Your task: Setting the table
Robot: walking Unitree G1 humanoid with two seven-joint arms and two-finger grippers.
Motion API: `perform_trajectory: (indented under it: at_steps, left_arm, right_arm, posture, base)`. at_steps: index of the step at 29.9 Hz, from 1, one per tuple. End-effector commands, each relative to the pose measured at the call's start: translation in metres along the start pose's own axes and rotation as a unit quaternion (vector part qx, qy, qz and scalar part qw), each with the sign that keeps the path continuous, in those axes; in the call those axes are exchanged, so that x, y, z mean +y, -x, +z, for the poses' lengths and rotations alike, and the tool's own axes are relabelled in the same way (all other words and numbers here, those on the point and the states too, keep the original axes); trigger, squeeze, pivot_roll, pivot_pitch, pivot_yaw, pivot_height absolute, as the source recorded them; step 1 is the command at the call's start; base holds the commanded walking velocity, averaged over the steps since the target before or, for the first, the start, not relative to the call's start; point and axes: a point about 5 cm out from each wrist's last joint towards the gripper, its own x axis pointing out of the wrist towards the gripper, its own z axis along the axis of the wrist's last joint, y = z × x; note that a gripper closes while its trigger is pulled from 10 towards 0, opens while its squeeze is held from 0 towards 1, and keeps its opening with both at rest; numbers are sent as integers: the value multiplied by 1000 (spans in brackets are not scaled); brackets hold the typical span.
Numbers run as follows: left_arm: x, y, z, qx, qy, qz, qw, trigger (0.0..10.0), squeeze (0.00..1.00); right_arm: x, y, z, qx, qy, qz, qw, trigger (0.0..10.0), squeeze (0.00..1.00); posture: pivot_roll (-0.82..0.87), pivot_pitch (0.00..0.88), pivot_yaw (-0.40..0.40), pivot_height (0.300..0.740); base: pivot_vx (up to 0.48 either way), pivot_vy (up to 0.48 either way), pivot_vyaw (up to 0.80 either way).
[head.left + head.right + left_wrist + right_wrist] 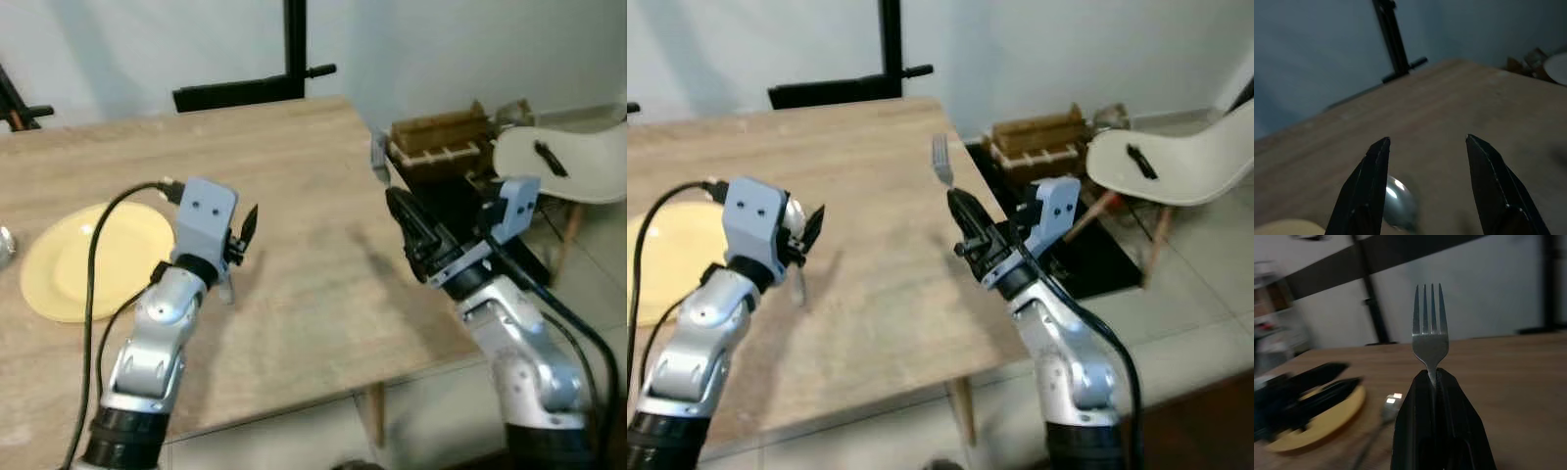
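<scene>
The right gripper (960,209) has its fingers squeezed tight on a fork (941,160), holding it up in the air with its prongs pointing up, above the wooden bench (323,284) and well away from the yellow plate (73,259). The left gripper (245,230) hangs just beside the plate with its fingers (1369,191) spread apart and holding nothing. A shiny spoon (1398,205) lies on the bench near the plate, under the left gripper. A white chair (1176,162) stands on the floor, far from the plate.
</scene>
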Motion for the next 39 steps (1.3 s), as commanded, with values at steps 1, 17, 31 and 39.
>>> perform_trajectory:
  at_steps: [1, 17, 31, 39]
  left_arm:
    - [3, 4, -7, 20, -7, 3, 1000, 10000, 0]
    - [66, 39, 18, 44, -54, -130, 989, 10000, 0]
    - [83, 70, 31, 71, -51, -168, 982, 10000, 0]
    - [65, 83, 31, 87, -16, -229, 969, 10000, 0]
  right_arm:
    - [8, 0, -6, 14, -10, 25, 1000, 10000, 0]
    - [25, -71, -49, 88, -22, -3, 996, 10000, 0]
    - [35, -110, -89, 154, -53, -88, 983, 10000, 0]
    - [29, -116, -98, 174, -34, -133, 975, 10000, 0]
  posture:
    - [-96, 0, 55, 740]
    - [6, 31, 8, 740]
    - [88, 62, -28, 740]
    - [97, 75, -33, 740]
  base:
    - [0, 0, 0]
    - [0, 0, 0]
    - [0, 0, 0]
    - [0, 0, 0]
